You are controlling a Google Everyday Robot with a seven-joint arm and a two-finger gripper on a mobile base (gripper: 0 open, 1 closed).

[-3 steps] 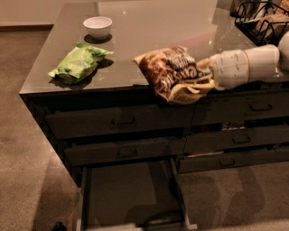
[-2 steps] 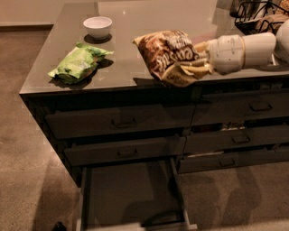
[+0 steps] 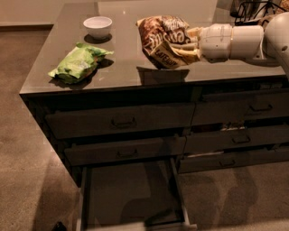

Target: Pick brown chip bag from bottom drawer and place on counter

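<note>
The brown chip bag (image 3: pixel 161 39), dark brown above and tan below with white lettering, hangs in the air just above the counter (image 3: pixel 135 72), over its middle part. My gripper (image 3: pixel 187 45) reaches in from the right on a white arm and is shut on the bag's right side. The bag's dark reflection shows on the glossy counter below it. The bottom drawer (image 3: pixel 131 194) is pulled out at the lower middle, and its flat dark floor holds nothing that I can see.
A light-green bag (image 3: pixel 76 63) lies on the counter's left part. A white bowl (image 3: pixel 97 26) stands behind it. Dark wire objects (image 3: pixel 253 11) sit at the counter's far right. Higher drawers with bar handles (image 3: pixel 124 122) are shut.
My gripper has lifted the brown chip bag up from the counter's front edge and carried it further back over the countertop.
</note>
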